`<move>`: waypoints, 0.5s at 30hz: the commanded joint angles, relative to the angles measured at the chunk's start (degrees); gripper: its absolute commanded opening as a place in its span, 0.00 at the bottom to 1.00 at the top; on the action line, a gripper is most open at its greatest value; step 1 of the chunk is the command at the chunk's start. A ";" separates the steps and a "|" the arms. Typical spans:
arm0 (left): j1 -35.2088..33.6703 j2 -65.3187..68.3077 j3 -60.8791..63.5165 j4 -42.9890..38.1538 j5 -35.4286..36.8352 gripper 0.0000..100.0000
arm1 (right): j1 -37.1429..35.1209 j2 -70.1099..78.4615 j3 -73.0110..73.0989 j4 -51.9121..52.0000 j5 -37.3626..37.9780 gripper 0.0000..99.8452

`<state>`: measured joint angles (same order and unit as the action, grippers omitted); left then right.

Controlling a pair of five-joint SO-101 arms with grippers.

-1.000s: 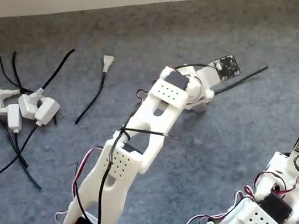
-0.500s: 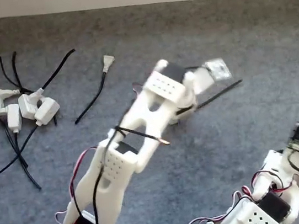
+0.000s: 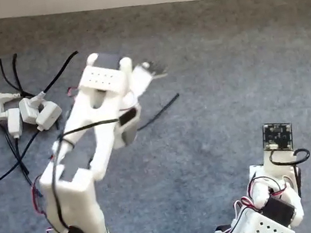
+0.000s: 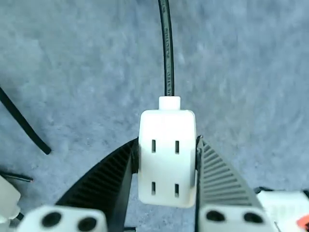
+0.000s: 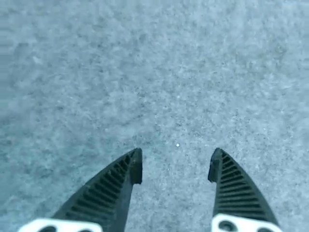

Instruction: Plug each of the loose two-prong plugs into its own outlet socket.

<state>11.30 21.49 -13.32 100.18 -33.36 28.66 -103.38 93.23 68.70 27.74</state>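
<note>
Grey carpet [image 3: 220, 43] covers the whole work surface. On it, the left gripper [image 4: 167, 145] clamps a white outlet socket [image 4: 167, 169] by its 2 side walls, with the slotted face toward the wrist camera and the black cord [image 4: 166, 53] trailing away. The right gripper [image 5: 175, 166] hangs above bare carpet, jaws spread with nothing between them. A cluster of white outlet sockets with plugs [image 3: 24, 111] in them lies well apart, at the left of the high view. The step in hand looks like setting the socket down on the carpet. Squeeze evenly so the block cannot twist, leave the slots unobstructed, and let the cord drag without snagging.
</note>
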 commanded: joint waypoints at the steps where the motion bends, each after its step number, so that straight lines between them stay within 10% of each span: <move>1: -0.66 -15.52 19.82 -7.12 -7.12 0.00 | -0.66 1.27 -3.47 0.40 1.32 0.22; 15: 2.07 -30.11 52.09 -24.62 -11.69 0.01 | -1.01 26.68 -18.51 0.57 5.01 0.22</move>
<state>12.26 -6.46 37.93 76.35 -44.70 28.13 -87.38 84.35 68.97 32.13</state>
